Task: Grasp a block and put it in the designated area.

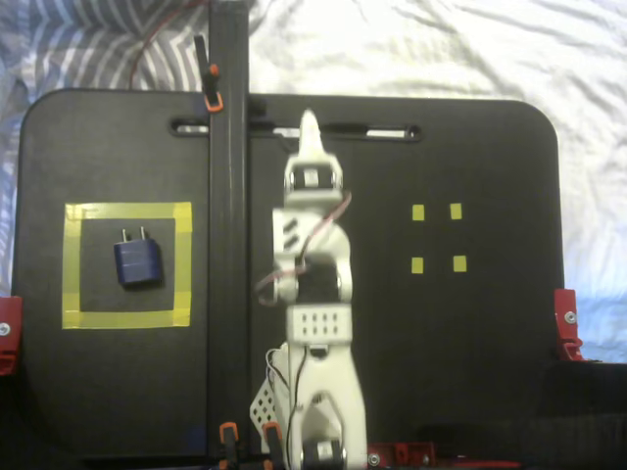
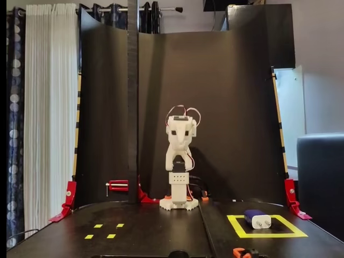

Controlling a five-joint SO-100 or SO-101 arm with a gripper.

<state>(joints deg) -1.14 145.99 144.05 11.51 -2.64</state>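
The block (image 1: pixel 138 261) is a small dark blue plug adapter lying flat inside the designated area (image 1: pixel 127 211), a square of yellow tape at the left of the black board. In the front fixed view the block (image 2: pixel 257 219) rests in the same yellow square (image 2: pixel 266 235) at the right. My gripper (image 1: pixel 310 122) is far from it, over the board's middle. It points along the centre line toward the slotted edge, and its fingers meet in one narrow tip with nothing between them. The white arm (image 2: pixel 180 156) stands folded above its base.
Several tiny yellow square markers (image 1: pixel 418 212) sit on the side away from the block, also seen low at the left (image 2: pixel 98 226). A flat black bar lies between the arm and the taped square. Red clamps (image 1: pixel 566 323) grip the board's edges.
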